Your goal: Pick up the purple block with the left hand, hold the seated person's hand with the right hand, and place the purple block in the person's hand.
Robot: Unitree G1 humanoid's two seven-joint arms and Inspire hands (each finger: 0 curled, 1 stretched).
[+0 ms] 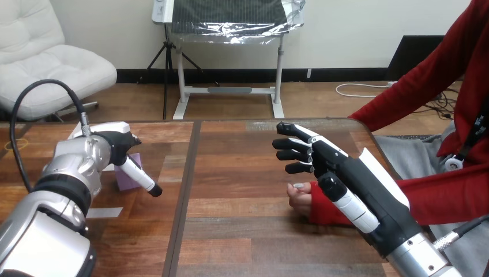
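The purple block (125, 180), small, boxy and matte, is sitting at the left of the grained wooden worktop (242, 231), tucked right under the left hand (118, 145); whether that hand is gripping it yet, I cannot tell. Well apart, the right hand (352, 173) is hovering with its fingers (291, 154) loosely spread, holding nothing, just above the person's hand (300, 197).

A humanoid robot's left hand (118, 144) is black under a white shell, joined to a rounded silver forearm (75, 167) ringed by a ribbed black band just behind the wrist. Its right hand (352, 173) is black too, with a white plate along its back and black-tipped fingers (295, 131), set on a silver cuff (424, 259) dotted with small screws.
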